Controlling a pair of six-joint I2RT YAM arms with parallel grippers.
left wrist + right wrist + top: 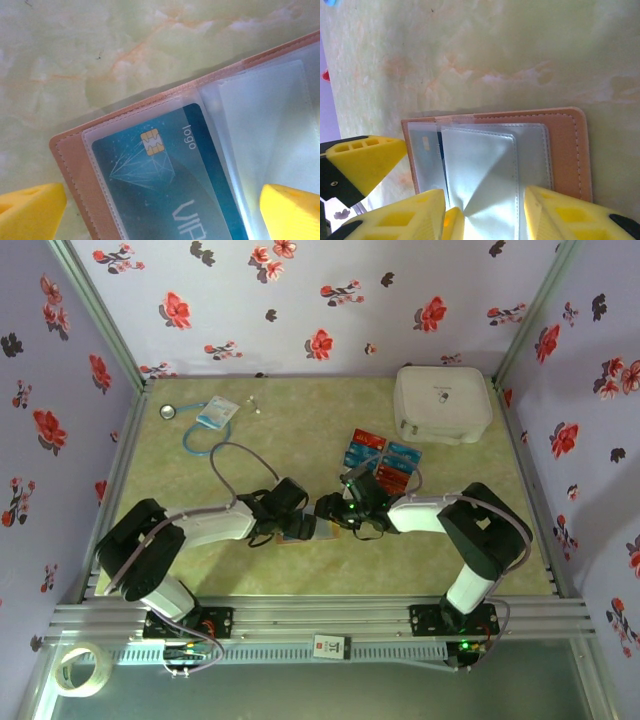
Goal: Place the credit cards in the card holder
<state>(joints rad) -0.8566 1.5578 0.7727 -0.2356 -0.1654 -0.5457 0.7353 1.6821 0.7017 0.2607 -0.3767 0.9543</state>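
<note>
Left tool [161, 212] frames card holder [75, 165]; teal card [165, 200] apparently sleeved, cropped.

Lab rig: aluminium frame [320, 615], floral walls [300, 300]

Wearing white shells on the long links of the left arm [205, 527] and right arm [430, 514], with bulky black joints between. Trailing thin grey cables [232, 448] in loops along both. Glowing with small green lights [352, 508] near the wrists. Ending in bright yellow fingers [570, 215], moulded with hollow square cells and black-backed.
</note>
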